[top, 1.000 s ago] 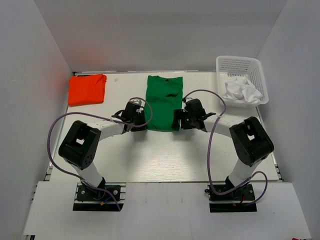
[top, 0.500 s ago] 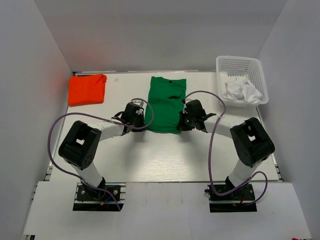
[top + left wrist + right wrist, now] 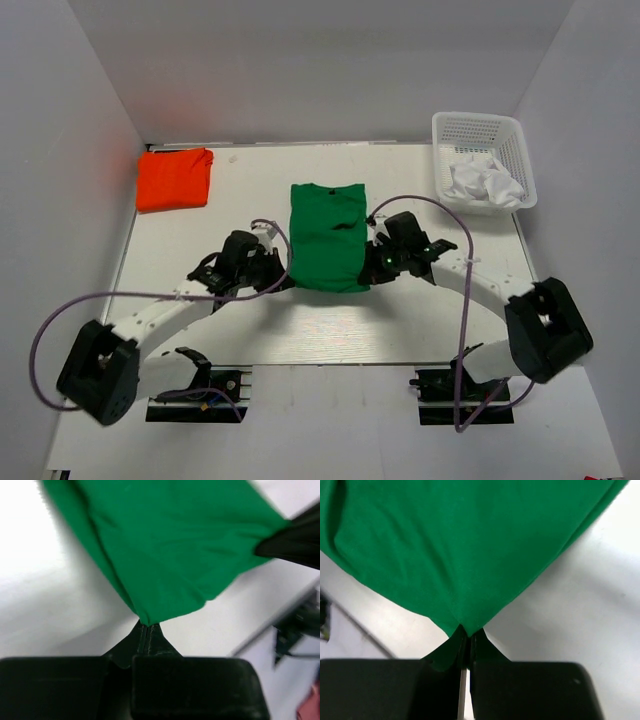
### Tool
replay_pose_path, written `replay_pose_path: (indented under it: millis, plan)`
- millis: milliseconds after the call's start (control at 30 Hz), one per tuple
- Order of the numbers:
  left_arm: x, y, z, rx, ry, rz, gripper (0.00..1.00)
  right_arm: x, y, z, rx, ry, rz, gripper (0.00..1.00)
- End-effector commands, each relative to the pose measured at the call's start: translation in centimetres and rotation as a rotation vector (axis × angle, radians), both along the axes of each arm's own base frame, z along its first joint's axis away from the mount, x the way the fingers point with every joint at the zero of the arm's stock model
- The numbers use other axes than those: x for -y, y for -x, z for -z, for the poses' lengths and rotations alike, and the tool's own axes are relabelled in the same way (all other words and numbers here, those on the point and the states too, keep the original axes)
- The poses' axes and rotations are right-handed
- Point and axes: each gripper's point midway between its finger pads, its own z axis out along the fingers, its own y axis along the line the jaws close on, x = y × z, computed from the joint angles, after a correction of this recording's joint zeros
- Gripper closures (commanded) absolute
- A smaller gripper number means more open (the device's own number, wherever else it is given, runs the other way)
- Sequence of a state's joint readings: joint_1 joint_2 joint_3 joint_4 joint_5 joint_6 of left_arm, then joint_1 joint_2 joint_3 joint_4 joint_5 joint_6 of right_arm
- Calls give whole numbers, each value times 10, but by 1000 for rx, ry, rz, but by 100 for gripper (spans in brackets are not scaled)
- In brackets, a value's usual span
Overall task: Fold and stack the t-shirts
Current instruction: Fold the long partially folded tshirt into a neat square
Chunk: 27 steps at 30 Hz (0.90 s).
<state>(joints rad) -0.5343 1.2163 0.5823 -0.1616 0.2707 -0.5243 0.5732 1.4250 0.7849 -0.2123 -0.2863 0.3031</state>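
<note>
A white mesh basket [image 3: 478, 128] holding crumpled white cloth [image 3: 485, 182] sits at the table's [image 3: 330, 320] far right corner.

A robotics lab cell: plain white walls [image 3: 330, 70] box in a white counter [image 3: 320, 330], left arm [image 3: 160, 312] and right arm [image 3: 480, 286] bolted at its edge.

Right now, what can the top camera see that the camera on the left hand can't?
Only the top camera shows the orange-red shirt lying at the far left, and the white basket with white cloth in it. Only the left wrist camera shows, up close, the left gripper shut tight on a corner of the green shirt. Both show that green shirt and the white table.
</note>
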Motion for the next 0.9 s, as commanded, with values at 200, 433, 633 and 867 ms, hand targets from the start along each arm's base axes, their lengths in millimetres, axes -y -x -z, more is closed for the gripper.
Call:
replay_pose_path:
  millis: [200, 433, 633, 867]
  plan:
    - [6, 25, -71, 131, 163, 64, 100, -4, 18, -74, 129, -135, -72, 100]
    - [-5, -12, -103, 269, 155, -102, 100, -2, -14, -96, 196, -122, 42, 100]
    - [-22, -54, -134, 384, 139, -285, 100, -1, -48, -115, 221, -140, 116, 100]
    - [-26, -97, -129, 374, 26, -393, 100, -1, -77, -120, 180, -160, 140, 100]
